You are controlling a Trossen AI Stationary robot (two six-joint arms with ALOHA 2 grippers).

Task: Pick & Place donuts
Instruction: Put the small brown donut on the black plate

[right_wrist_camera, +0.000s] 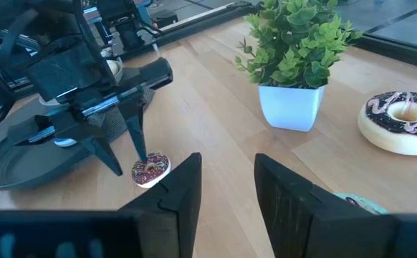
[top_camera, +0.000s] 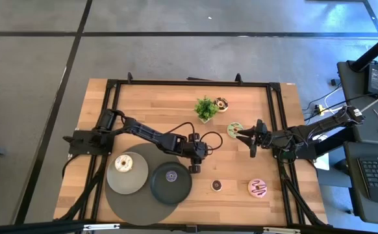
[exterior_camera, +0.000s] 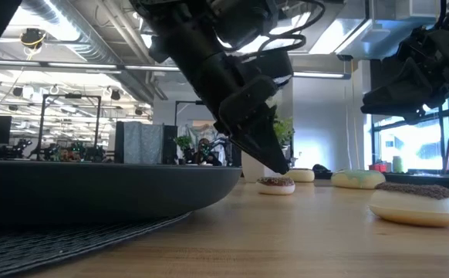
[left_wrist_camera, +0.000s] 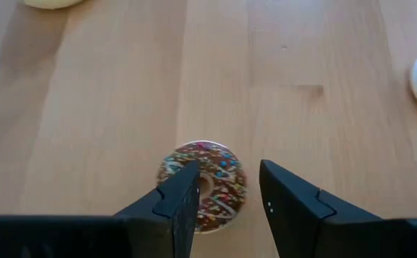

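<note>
My left gripper (top_camera: 193, 166) is open and points down over a tiny brown sprinkled donut (left_wrist_camera: 203, 185). Its fingertips (exterior_camera: 281, 165) stand just above that donut (right_wrist_camera: 150, 170), one over its middle, the other off to its side. My right gripper (top_camera: 247, 139) is open and hovers beside the green donut (top_camera: 234, 129), whose edge (right_wrist_camera: 355, 203) shows past one finger. The cream donut (top_camera: 123, 163) lies on the light grey plate (top_camera: 137, 182). A tiny purple donut (top_camera: 171, 175) lies on the dark plate (top_camera: 176, 193). Another tiny brown donut (top_camera: 217, 185) and the pink striped donut (top_camera: 258, 188) lie flat on the table. The chocolate donut (top_camera: 222, 104) lies by the plant.
The potted plant (top_camera: 206, 108) stands near the table's far edge, beside the chocolate donut (right_wrist_camera: 400, 122). Both plates sit on a round dark mat (top_camera: 127, 208) at the near left. A black frame (top_camera: 277, 117) runs around the tabletop. Bare wood lies between the two grippers.
</note>
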